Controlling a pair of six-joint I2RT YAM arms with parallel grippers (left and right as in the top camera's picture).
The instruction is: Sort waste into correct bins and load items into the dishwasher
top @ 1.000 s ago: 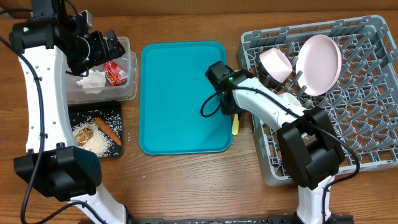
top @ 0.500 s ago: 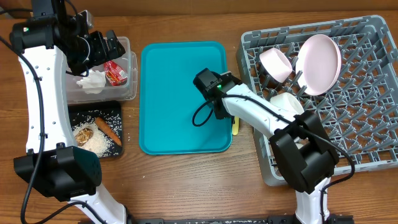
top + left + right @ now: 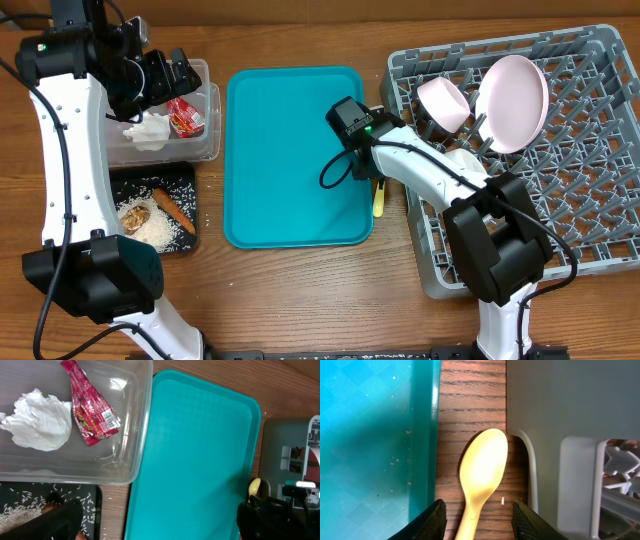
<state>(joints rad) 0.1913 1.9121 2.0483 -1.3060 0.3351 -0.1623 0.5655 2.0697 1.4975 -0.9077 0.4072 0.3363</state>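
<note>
right gripper (image 3: 479,516) spread astride spoon (image 3: 482,465), lower centre | wedged between tray (image 3: 365,435) and rack (image 3: 555,405) | risk: snagging tray rim on closing, flicking spoon aside

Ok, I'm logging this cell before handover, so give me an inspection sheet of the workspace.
Surface: wooden table, no spills seen.
Job's things: napkin and red wrapper in clear tub; rice, brown lump, orange stick in black tray; plate, bowl in rack; spoon on table between teal tray and rack.
Clutter: teal tray, specks only.
Grippers: left gripper open over tub; right gripper open, straddling spoon handle.
Cables: black loop over teal tray.
Surroundings: nothing seen.
</note>
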